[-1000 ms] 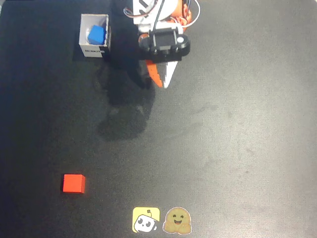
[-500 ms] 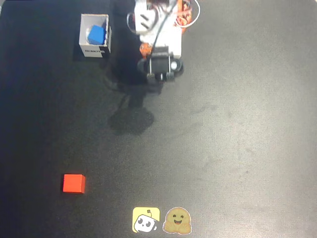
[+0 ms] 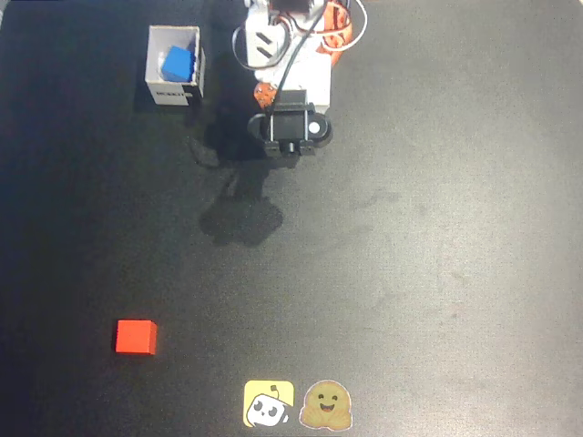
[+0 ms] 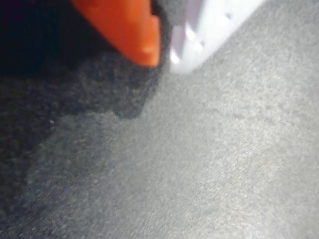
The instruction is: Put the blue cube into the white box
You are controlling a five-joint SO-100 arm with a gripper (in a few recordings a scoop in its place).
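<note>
The blue cube lies inside the white box at the top left of the overhead view; the box's labelled wall faces the bottom of the picture. My arm is folded up at the top centre, right of the box and apart from it, with the wrist camera block hiding the fingers from above. In the wrist view my gripper hangs over bare dark mat. Its orange finger and white finger stand close together at the tips, shut, with nothing between them.
A red cube sits on the black mat at the lower left. Two stickers, a yellow one and a brown one, lie at the bottom edge. The arm's shadow falls on the mat below the wrist.
The arm has come down and reached slightly further out, and the fingers that pointed out over the mat now point more steeply down. The blue cube has stayed in the white box.
</note>
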